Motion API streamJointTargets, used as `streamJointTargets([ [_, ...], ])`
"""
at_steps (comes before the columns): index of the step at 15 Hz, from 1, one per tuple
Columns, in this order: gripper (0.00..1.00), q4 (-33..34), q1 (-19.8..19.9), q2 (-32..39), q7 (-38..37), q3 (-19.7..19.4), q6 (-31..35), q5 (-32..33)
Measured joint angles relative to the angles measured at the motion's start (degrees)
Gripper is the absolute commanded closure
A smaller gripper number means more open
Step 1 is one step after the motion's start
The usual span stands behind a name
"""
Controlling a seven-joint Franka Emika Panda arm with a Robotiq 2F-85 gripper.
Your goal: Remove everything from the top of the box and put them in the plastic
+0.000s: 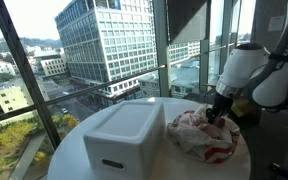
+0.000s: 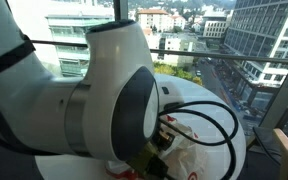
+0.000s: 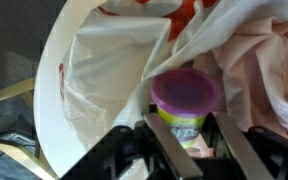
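Note:
A small Play-Doh tub (image 3: 185,95) with a purple lid and a yellow-green label stands upright between my gripper's (image 3: 187,122) two fingers in the wrist view; the fingers press on its sides. It hangs over the white plastic bag with red print (image 3: 104,65), which lies crumpled on the round white table (image 1: 69,150) beside the white box (image 1: 124,135). In an exterior view my gripper (image 1: 220,113) is low over the bag (image 1: 199,135), to the right of the box. The box's top is bare. In an exterior view the arm hides the gripper; part of the bag (image 2: 199,150) shows.
The table's edge (image 3: 46,115) curves close to the bag's left side in the wrist view. Large windows with railings (image 1: 44,60) surround the table. The arm's body (image 2: 94,100) fills much of an exterior view.

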State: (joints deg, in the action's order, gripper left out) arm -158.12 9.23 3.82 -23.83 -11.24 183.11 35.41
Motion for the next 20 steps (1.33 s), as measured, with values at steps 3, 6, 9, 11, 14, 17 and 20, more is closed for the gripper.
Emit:
streamJointTargets([
  [3,0.82,0.51,-0.5,0.05,0.01,0.02,1.1,0.18],
  [6,0.82,0.36,-2.02,0.51,-0.02,1.59,1.4,0.18],
  [9,0.31,0.54,-3.76,2.25,-0.02,2.57,1.39,0.18],
  [11,0.18,1.32,-4.91,3.71,-0.01,2.56,1.35,0.18],
  [14,0.0,2.01,-6.16,4.1,0.0,2.87,1.35,0.18],
  [17,0.0,1.57,-6.84,1.89,-0.05,3.17,1.3,0.18],
  [20,0.0,1.01,-7.2,-3.38,-0.05,2.92,-0.64,0.48],
])
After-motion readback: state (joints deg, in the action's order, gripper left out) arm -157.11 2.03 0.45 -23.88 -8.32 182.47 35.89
